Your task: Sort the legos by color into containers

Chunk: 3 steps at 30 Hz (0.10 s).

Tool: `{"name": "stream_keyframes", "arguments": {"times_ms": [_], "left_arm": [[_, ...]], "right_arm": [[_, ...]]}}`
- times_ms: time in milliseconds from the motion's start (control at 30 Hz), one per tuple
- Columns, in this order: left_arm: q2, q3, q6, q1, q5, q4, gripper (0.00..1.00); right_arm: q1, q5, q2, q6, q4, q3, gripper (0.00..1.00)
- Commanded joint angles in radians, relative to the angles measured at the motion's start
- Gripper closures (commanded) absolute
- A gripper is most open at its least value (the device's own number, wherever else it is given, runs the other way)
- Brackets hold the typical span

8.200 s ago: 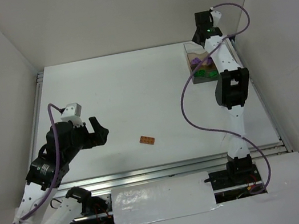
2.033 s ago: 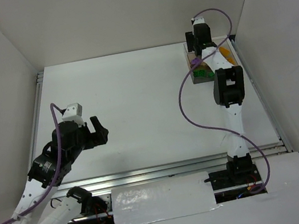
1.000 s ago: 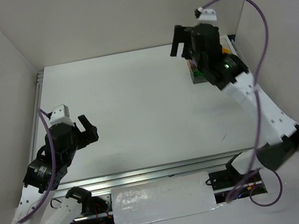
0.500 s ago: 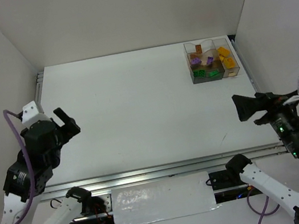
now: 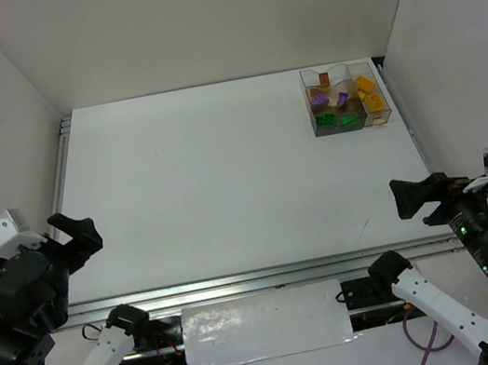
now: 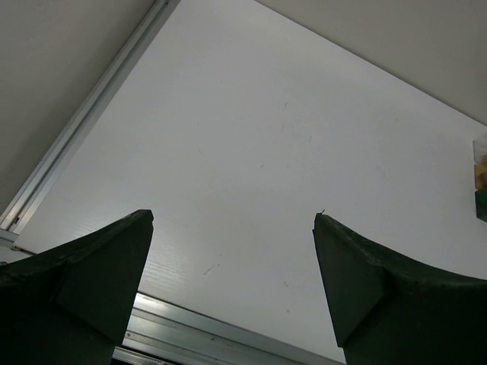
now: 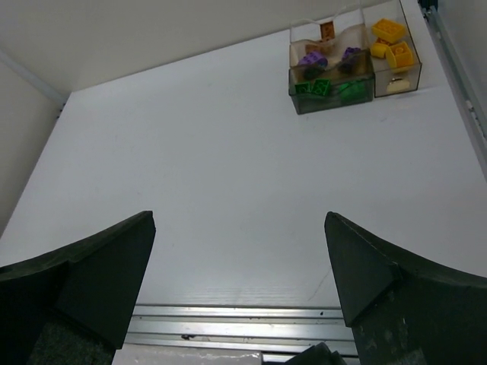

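Top external view: the containers [image 5: 354,127], one clear divided box, sit at the far right of the table [image 5: 224,176], close to its right-hand rail; the legos [image 5: 325,119] all appear to lie inside it, green near-left, purple [image 5: 318,100] behind, a brown one [image 5: 324,80] farthest, yellow [image 5: 365,84] on the right; I see no brick outside the box; the left tool [image 5: 81,234] hangs at the near left edge and the right tool [image 5: 407,196] at the near right, both spread wide and carrying nothing, both well apart from the box.

Left wrist view: the left tool [image 6: 232,219] gapes fully, only bare table between its fingers [image 6: 99,274]; a sliver of the box [image 6: 481,179] shows at the far right edge.

Right wrist view: the right tool [image 7: 240,220] is likewise wide and holds nothing; the box [image 7: 329,92] lies far ahead to the right, with yellow bricks [image 7: 392,47] in the right compartment, green [image 7: 319,87] nearest and purple [image 7: 310,59] behind.

The sort looks done, so the risks are small. I cannot tell whether a wall separates the purple bricks from the brown one [image 7: 328,30]; if none does, two colours share a compartment and the sort is wrong. A stacked two-colour brick could also be hiding among them. Any further reach by the right arm could nudge the light box towards the rail.
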State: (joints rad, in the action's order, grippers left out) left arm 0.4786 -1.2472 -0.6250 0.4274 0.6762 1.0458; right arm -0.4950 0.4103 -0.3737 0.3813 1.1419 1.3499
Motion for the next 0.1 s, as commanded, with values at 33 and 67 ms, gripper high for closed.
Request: {"name": "stream_keyframes", "arguments": {"times_ms": [33,67], "left_arm": [[-0.005,0.020,0.038,-0.006,0.025,-0.021,0.01],[-0.002,0.026,0.039,-0.004,0.020,-0.027,0.00]], "right_arm": [[-0.002,0.004,0.019,0.001,-0.013,0.015,0.00],[-0.004,-0.001,0.016,-0.002,-0.014,0.014,0.00]]}}
